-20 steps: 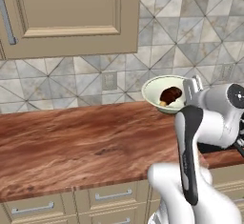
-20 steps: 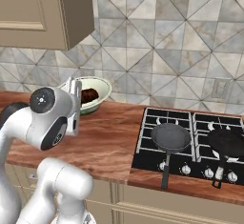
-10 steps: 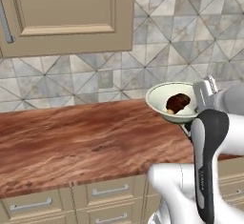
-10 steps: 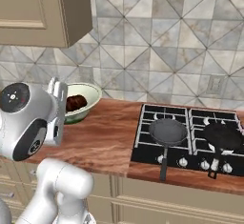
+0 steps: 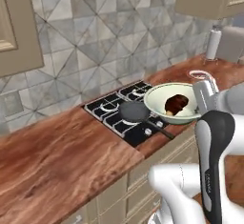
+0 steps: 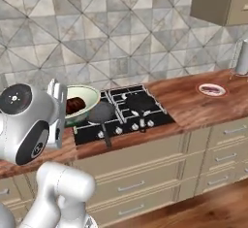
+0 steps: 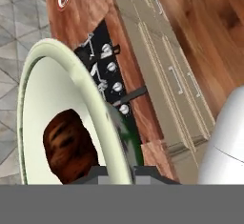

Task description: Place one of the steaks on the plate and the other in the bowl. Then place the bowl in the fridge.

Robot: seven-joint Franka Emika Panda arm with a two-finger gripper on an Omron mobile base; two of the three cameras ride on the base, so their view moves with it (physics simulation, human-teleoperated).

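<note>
Here, bowl [image 5: 172,104] upright in hand [image 7: 119,168], rim clamped, steak [image 5: 176,103] inside

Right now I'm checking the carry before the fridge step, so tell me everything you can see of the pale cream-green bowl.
The wide, round, pale cream-green ceramic bowl has a flared rim and a smooth, glossy inside. It is lifted off the counter, roughly level above the front of the black stovetop, beside the black frying pan. One dark reddish-brown steak chunk lies inside. In the hand view the tool clamps the bowl's rim, one fingertip each side of the wall. Nothing else touches it.
</note>
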